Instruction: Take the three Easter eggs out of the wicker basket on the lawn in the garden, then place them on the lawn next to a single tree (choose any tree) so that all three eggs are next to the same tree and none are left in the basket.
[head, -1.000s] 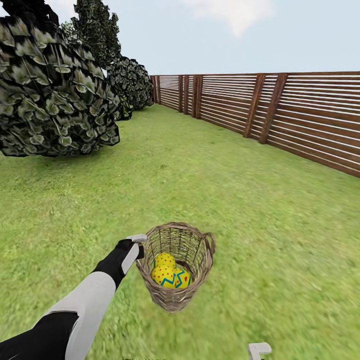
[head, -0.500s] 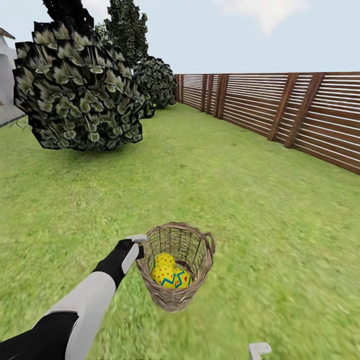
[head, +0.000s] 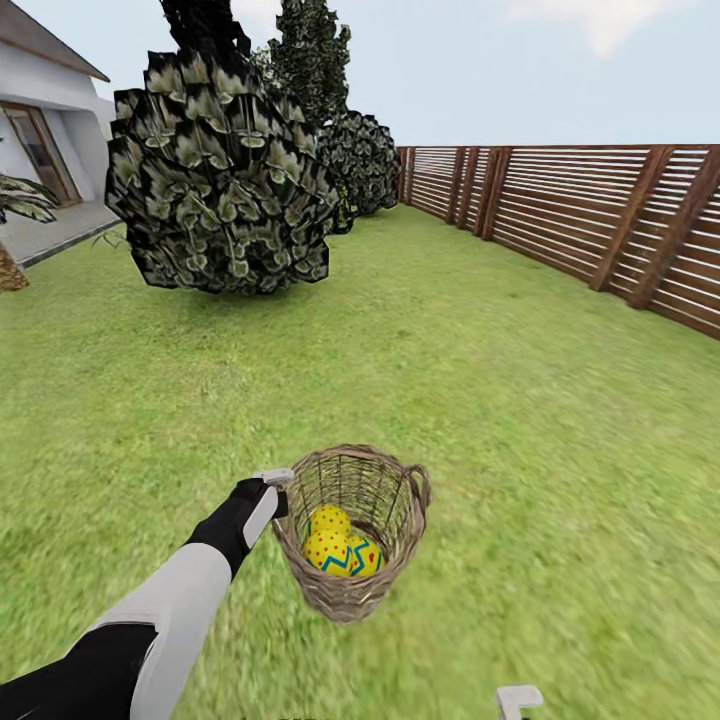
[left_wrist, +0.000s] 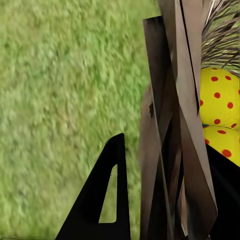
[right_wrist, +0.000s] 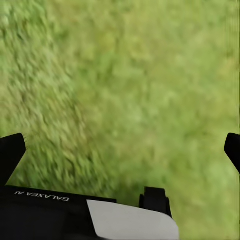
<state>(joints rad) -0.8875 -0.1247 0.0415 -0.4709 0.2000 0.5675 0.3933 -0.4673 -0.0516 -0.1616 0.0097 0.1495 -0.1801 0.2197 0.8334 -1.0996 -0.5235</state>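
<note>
Third of the Easter eggs (head: 343, 541) partly hidden behind the front two in the wicker basket (head: 350, 590). Left gripper (head: 275, 480) fingertips obscured by basket rim; right gripper (head: 518, 700) cut off at the head view's lower edge

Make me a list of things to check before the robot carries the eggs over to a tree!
1. Eggs in the basket: ok, all three show.
2. Left claw gripping the basket rim: ok, the wall sits between its fingers in the left wrist view.
3. Basket upright: ok.
4. Right claw free: ok, open over bare grass.
5. Tree ahead to the left, with lawn leading to it: ok.
6. Trunk to set eggs beside: cannot tell, leaves hide it.
</note>
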